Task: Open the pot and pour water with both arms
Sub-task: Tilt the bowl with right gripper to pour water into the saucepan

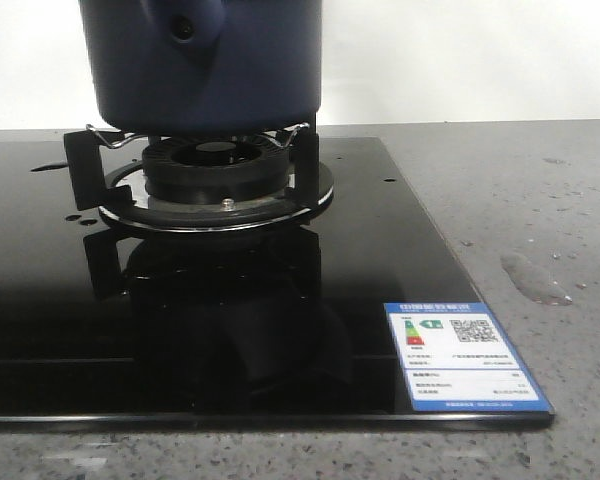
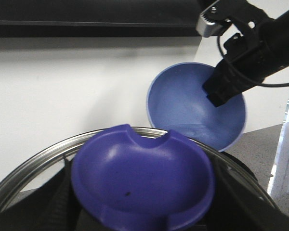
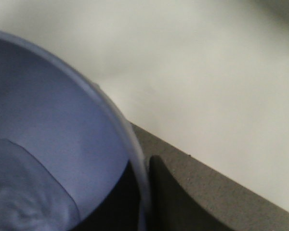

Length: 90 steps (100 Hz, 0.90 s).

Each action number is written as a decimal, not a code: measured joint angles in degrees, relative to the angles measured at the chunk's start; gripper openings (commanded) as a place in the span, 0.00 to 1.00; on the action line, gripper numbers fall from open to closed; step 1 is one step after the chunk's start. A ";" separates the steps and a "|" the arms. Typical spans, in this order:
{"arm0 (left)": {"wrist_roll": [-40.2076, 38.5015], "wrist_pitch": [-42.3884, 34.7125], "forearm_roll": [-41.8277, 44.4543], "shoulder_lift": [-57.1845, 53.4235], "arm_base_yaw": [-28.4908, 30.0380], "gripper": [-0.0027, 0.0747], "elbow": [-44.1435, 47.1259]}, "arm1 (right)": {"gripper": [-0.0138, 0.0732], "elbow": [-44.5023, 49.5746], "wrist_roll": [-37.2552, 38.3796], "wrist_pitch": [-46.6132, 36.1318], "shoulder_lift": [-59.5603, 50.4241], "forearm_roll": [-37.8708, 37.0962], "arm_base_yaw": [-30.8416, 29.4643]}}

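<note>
A puddle of water (image 1: 536, 280) is seen near the surface's (image 1: 580, 400) right edge. Further back, the pot (image 1: 202, 60) rests on the burner (image 1: 215, 175). Above its rim, the lid (image 2: 143, 185) is gripped by the left tool, while the bowl (image 2: 195, 108) is clamped by the right tool (image 2: 226, 86). The bowl should be tipped slowly over the opening.

Right arm (image 2: 260, 43) reaches in from the upper side of the left wrist view, angled downward. Right gripper (image 2: 220, 91) closed on a rim, apparently. Left gripper holding the lid.
</note>
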 measured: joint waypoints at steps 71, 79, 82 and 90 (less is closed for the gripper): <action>0.00 -3.66 1.08 0.00 -3.14 0.39 0.00 | 0.11 0.00 0.56 -4.83 0.64 -25.71 8.04; 0.00 -4.61 1.08 0.00 -4.19 0.39 0.00 | 0.11 0.00 0.62 -5.74 0.64 -28.01 8.41; 0.00 -4.74 1.08 0.00 -4.49 0.39 0.00 | 0.11 0.00 0.62 -6.30 0.64 -28.75 8.52; 0.00 -4.87 1.08 0.00 -4.85 0.39 0.00 | 0.11 0.00 0.62 -7.56 0.64 -30.49 8.73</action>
